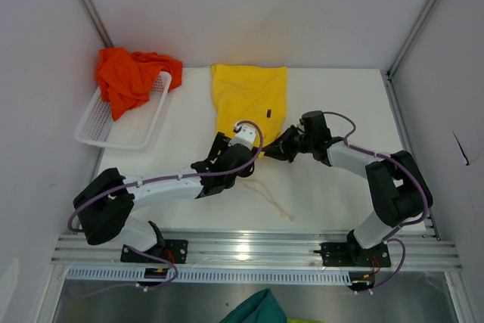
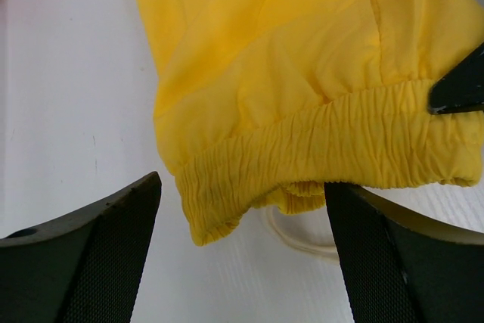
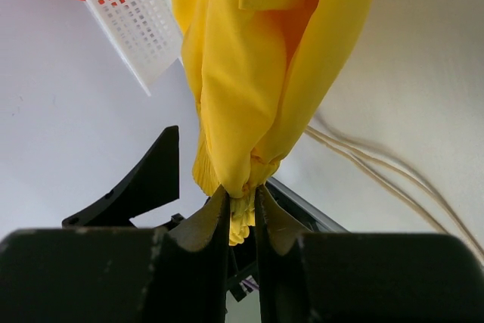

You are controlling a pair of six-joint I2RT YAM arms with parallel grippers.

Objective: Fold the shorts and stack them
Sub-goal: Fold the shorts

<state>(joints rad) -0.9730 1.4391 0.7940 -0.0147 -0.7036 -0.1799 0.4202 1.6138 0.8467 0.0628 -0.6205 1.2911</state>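
Note:
The yellow shorts (image 1: 249, 100) lie spread on the white table, legs to the far side and waistband (image 2: 325, 141) to the near side. My right gripper (image 1: 271, 147) is shut on the waistband's right end and pinches bunched yellow fabric (image 3: 242, 194) well off the table. My left gripper (image 1: 240, 153) is open, with its fingers (image 2: 98, 255) on either side of the waistband's left corner, well above the table and apart from the cloth. White drawstrings (image 1: 272, 198) trail toward the near edge. The orange-red shorts (image 1: 128, 77) lie crumpled in the basket.
A white mesh basket (image 1: 144, 130) stands at the back left, its corner (image 3: 128, 13) showing in the right wrist view. A teal-green cloth (image 1: 253, 309) lies below the table's front rail. The enclosure's walls stand on three sides.

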